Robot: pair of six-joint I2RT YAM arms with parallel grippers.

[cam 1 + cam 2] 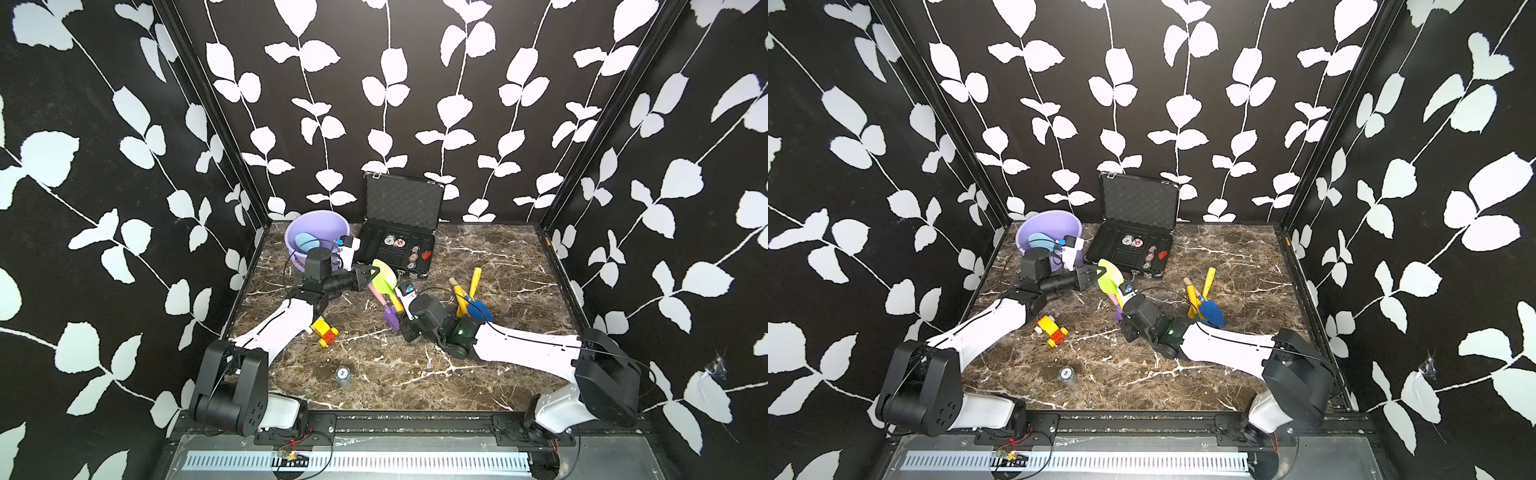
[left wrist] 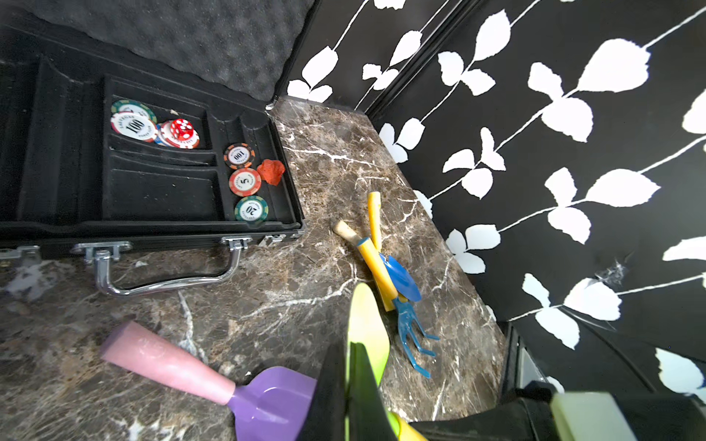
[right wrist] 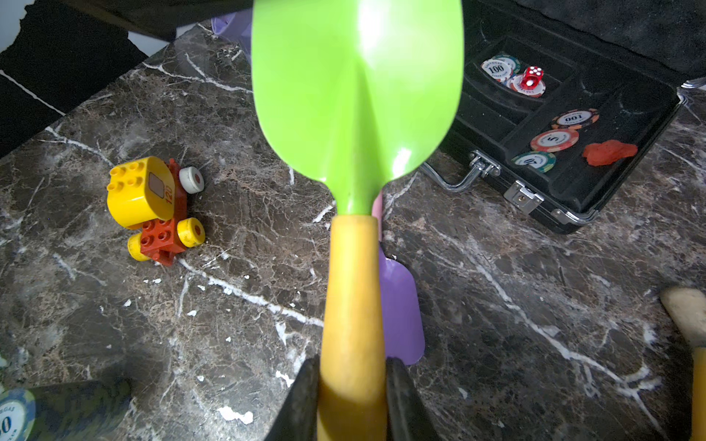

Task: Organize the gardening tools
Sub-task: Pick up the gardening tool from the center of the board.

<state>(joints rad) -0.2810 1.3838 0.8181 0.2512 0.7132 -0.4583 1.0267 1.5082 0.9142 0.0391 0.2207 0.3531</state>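
Nearest, the right gripper (image 3: 352,385) clamps the yellow handle of the green trowel (image 3: 355,95), held over the marble table (image 1: 415,374); its long axis runs away, blade pointing toward the far black case (image 1: 401,203) (slightly leftward); the left gripper (image 2: 347,382) pinches the blade's edge; beyond stands a purple bucket (image 1: 330,224).

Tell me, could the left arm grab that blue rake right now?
Probably not. The left gripper is shut on the green trowel by its blade, and the right arm, holding its handle, sits between it and the blue rake.
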